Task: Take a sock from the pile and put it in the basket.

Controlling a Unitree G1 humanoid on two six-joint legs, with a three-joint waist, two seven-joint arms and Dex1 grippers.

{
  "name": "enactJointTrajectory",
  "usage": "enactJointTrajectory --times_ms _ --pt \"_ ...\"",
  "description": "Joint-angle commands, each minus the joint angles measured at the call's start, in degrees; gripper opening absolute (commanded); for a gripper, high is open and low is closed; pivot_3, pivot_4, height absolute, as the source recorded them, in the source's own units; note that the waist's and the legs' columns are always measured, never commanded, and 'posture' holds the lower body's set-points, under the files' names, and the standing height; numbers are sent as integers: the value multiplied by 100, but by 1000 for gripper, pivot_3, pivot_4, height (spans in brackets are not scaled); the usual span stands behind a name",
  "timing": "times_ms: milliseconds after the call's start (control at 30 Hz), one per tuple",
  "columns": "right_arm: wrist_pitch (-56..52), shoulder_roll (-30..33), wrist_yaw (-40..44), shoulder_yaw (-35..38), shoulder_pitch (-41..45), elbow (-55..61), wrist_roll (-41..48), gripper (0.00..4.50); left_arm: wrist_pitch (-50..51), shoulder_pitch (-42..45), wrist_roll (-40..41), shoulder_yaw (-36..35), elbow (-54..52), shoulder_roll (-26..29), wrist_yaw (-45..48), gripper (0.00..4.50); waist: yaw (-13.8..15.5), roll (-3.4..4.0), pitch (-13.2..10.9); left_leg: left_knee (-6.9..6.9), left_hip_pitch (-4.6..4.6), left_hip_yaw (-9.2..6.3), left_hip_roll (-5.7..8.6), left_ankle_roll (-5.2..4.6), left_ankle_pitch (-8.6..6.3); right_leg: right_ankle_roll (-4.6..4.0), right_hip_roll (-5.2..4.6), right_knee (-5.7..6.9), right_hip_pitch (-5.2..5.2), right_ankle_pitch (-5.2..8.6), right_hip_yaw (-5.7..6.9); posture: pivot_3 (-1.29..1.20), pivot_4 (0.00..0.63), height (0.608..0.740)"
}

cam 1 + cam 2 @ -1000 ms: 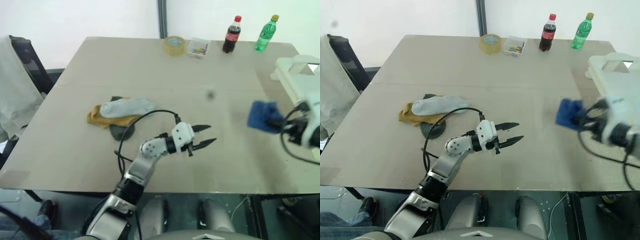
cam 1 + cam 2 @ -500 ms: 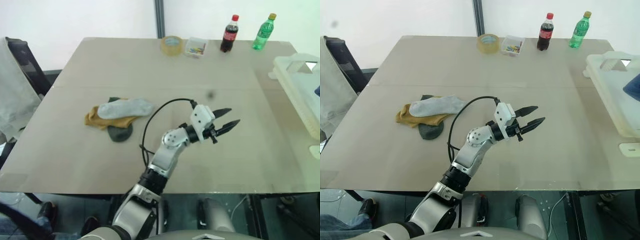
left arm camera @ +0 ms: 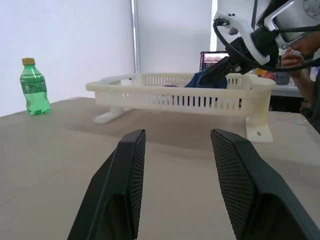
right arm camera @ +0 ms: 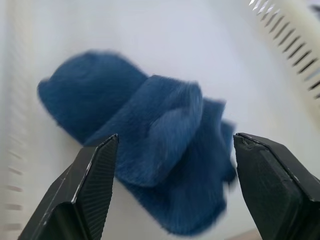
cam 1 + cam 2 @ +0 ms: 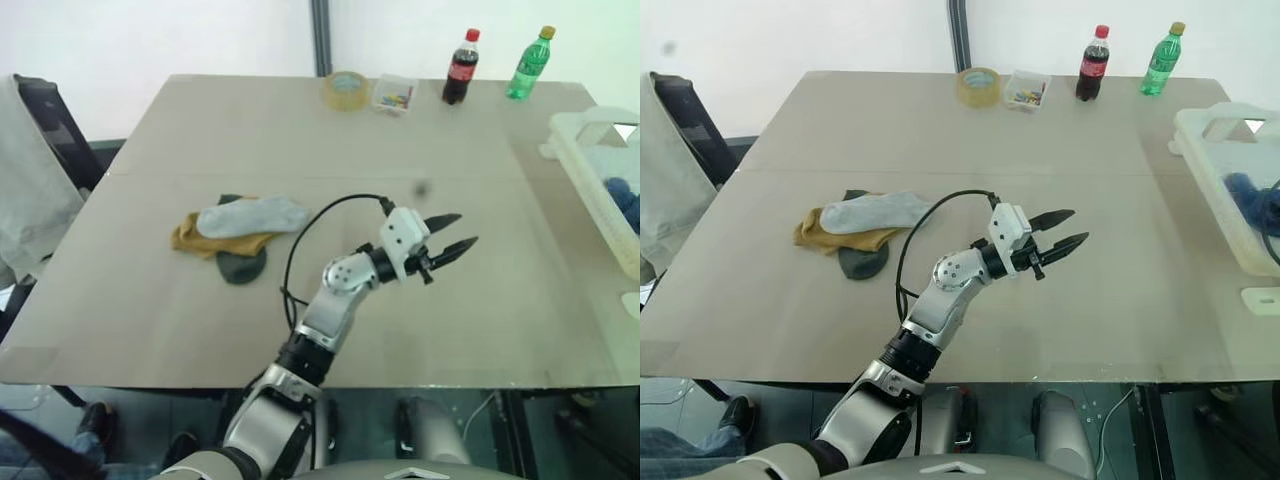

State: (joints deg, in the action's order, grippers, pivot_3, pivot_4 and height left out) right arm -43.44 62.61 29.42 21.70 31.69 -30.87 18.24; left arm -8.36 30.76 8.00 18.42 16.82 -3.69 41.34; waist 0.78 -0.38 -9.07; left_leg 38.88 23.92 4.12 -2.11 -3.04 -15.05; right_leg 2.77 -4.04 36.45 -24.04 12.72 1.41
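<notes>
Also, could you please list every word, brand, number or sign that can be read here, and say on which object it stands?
No text can be read.
Cola bottle: the red label is too small to read.
Green bottle: no readable print on the label.
Screen behind the basket: its content is blurred.
Tape roll, small clear box: no print can be made out.

Sock (image 4: 150, 155) in basket (image 5: 1210, 185) at table's (image 5: 300, 140) right edge; pile (image 5: 240, 232) mid-left; bottles (image 5: 495, 68) at far edge.

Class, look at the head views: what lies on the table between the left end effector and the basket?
Nothing: in the left eye view, bare table runs from the left end effector to the basket.
</notes>
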Motion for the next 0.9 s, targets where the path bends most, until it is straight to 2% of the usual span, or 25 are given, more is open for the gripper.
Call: enactJointTrajectory --times_ms 33,133,233,367,433,533,633,767,900 --pt "287 331 119 153 -256 822 -166 3732 -100 38 -14 21 -128 -12 50 2248 -3 1 1 0 -1 0 0 0 0 0 0 1 0 0 -1 0 150 740" --pt "256 430 279 229 -531 1600 -145 3732 -71 50 12 4 -158 16 75 2248 -5 4 3 0 -5 -1 -1 0 0 1 1 5 1 0 0 0 150 740" --pt "-90 186 673 431 -654 2642 448 3732 -33 53 32 -31 -193 66 89 2248 -22 7 4 1 -9 1 -2 0 0 1 2 7 0 0 -6 0 150 740" --pt "-509 -672 1196 607 -1243 4330 1682 3732 56 -23 67 -109 -352 232 119 2248 0 -11 -1 4 -8 -12 -7 1 0 1 8 9 6 -1 5 0 150 740" --pt "-415 -957 1280 537 -1677 4887 1810 3732 147 -109 98 -179 -514 391 125 2248 19 -13 -2 4 -8 -26 -9 1 0 1 10 9 14 -1 19 0 150 740" --pt "-287 -1483 1190 151 -2260 5597 1906 3732 285 -246 229 -519 -671 1014 313 2248 12 -9 -2 5 -1 -28 -6 1 0 1 1 8 13 0 24 0 150 740" --pt "20 -1736 1290 -246 -2727 5910 1761 3732 607 -295 530 -975 -718 1501 419 2248 -2 -11 -3 21 -2 -22 -8 1 0 2 0 11 14 -1 19 0 150 740" --pt "1270 -1580 1554 -1096 -3521 5583 567 3732 1286 -645 827 -1485 -927 2151 468 2248 -2 -13 -4 28 -13 -24 -11 1 0 4 -1 24 21 1 22 0 150 740" --pt "2322 -1739 2003 -934 -4089 5273 446 3732 1351 -1495 673 -1575 -1484 2662 465 2248 0 -13 -4 28 -15 -18 -10 1 0 3 -4 25 21 1 16 0 150 740"
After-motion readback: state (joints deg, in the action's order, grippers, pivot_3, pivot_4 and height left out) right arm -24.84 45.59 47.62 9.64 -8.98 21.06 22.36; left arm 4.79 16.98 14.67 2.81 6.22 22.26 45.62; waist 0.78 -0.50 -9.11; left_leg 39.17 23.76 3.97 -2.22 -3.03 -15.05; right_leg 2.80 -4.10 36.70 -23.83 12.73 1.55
